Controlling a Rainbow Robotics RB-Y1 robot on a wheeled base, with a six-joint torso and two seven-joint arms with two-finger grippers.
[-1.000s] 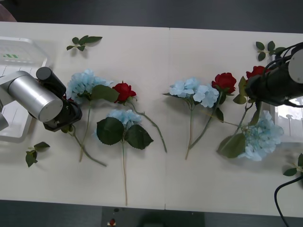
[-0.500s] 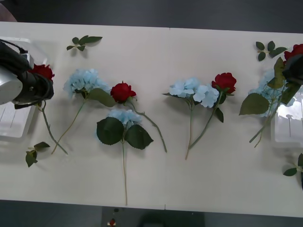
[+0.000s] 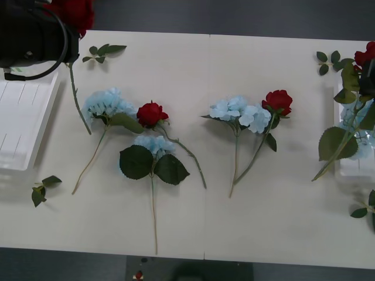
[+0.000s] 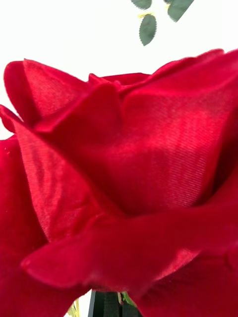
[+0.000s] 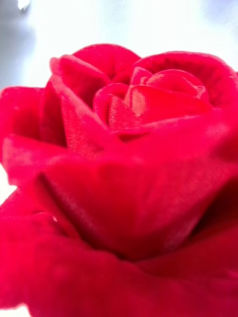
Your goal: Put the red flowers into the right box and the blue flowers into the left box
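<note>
My left gripper [image 3: 61, 32] hangs over the table's far left corner, shut on a red rose [image 3: 76, 12] [image 5: 124, 173] whose stem dangles beside the left box [image 3: 23, 129]. At the right edge, my right gripper [image 3: 368, 79] is shut on a second red rose [image 3: 366, 55] [image 4: 124, 173] together with a blue flower [image 3: 358, 117]. Their leaves and stems hang over the right box [image 3: 350, 170]. On the table lie three blue flowers [image 3: 105, 102], [image 3: 153, 143], [image 3: 239, 112] and two red roses [image 3: 152, 113], [image 3: 278, 101]. My left fingers are hidden behind the bloom; the tips of my right fingers show below theirs.
Loose green leaf sprigs lie at the far left [image 3: 102, 51], far right [image 3: 331, 60], near left [image 3: 42, 190] and near right [image 3: 363, 211]. A seam runs down the table's middle. Bare tabletop lies along the near edge.
My left arm rose and moved toward the far left corner with its red rose. My right arm carried its red rose and blue flower further right, over the right box.
</note>
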